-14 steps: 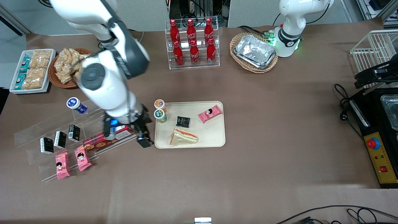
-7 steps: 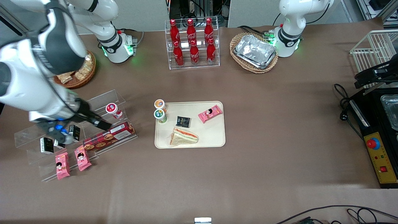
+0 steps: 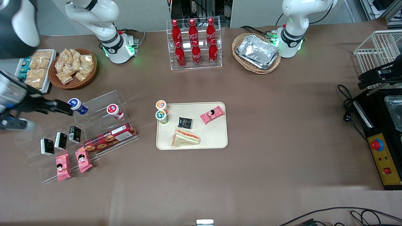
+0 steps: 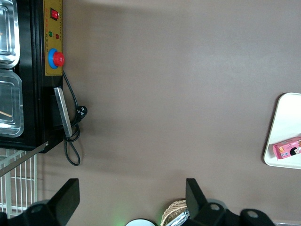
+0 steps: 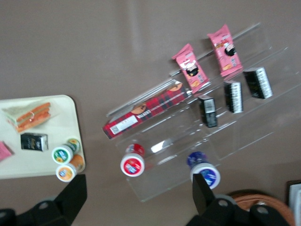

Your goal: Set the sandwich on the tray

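gripper point(image 3: 47, 114) at left edge of front frame, above clear acrylic stepped rack point(image 3: 94, 125), fingers spread, holding nothing. triangular clear-wrapped sandwich point(image 3: 185, 138) lying on flat cream-beige rectangular tray point(image 3: 216, 138) at frame centre, near camera-side rim.

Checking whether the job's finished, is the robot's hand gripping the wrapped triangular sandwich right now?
No: the open hand hovers by the clear acrylic shelf, while the wrapped triangular sandwich lies on the cream rectangular tray.

red cola bottles point(image 3: 194, 40) in rack; foil trays point(image 3: 258, 51) in basket.
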You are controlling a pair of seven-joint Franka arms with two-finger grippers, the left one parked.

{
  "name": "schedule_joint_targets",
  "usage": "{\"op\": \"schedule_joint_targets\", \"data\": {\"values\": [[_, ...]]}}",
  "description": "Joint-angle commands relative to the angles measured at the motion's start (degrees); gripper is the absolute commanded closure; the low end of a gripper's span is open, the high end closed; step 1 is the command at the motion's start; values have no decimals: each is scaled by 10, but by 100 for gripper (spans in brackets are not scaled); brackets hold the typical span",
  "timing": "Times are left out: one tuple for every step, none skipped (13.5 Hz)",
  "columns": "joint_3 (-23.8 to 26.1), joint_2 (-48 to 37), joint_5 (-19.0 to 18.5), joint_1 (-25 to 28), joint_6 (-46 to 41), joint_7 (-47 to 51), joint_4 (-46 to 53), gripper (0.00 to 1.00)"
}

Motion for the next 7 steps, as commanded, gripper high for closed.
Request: {"op": "schedule_joint_targets", "data": {"values": [[-22,-73,-6,-14,-16,-63,-47,0],[-23,-100,-6,-14,-11,-63,-80,0],[-26,-127,-5,-14,0,-63,-108,0],[-28,-136,-5,-14,8,-64,-118,0],[-36,-134,-5,-12,9,-65,-115,0],[-38,-133,-6,-13,9,-65,-114,0],[-40,-134,-5,-13,8,-63,-113,0]]}}
